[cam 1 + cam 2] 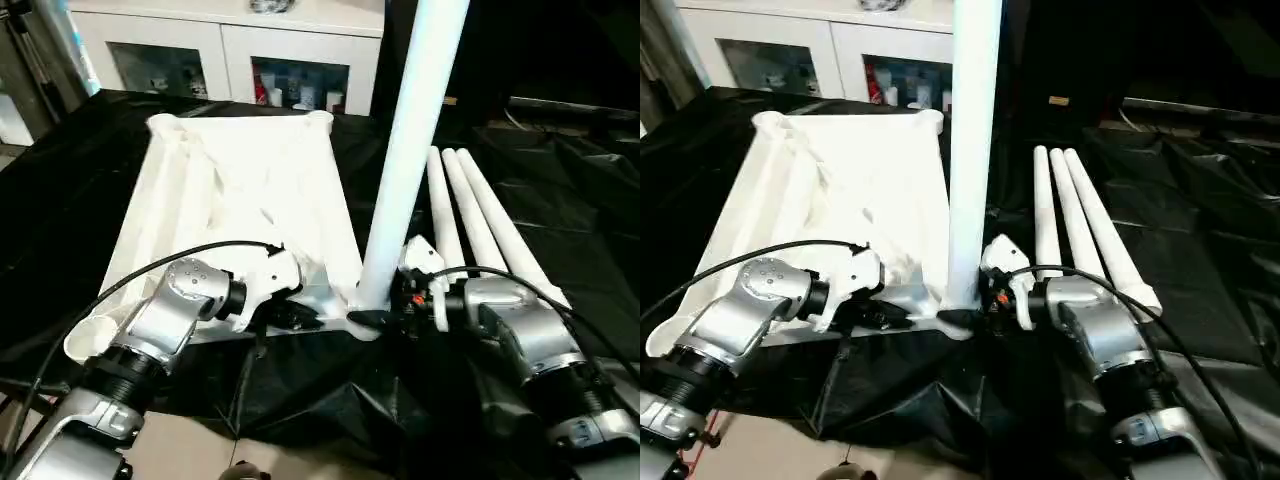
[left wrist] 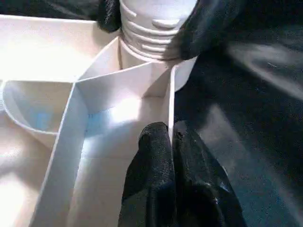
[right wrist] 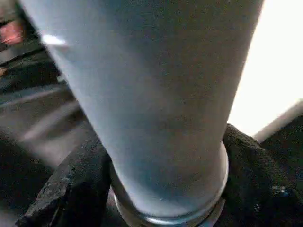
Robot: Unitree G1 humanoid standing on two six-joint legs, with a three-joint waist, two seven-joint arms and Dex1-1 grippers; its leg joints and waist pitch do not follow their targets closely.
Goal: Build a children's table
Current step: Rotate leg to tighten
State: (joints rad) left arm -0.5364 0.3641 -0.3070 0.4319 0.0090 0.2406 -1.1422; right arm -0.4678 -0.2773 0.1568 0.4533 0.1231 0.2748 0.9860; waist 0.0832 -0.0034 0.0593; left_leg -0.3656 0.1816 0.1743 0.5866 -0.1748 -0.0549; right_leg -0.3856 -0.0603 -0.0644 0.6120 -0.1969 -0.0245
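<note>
right fingers around upright leg

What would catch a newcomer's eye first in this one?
A white leg stands upright at the near right corner of the upside-down tabletop, with the right gripper around its base. The left gripper pinches a tabletop rib beside it. Three more legs lie on the black cloth to the right.

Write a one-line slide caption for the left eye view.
Right gripper clasps the upright leg at the upturned tabletop's corner; three legs lie alongside.
</note>
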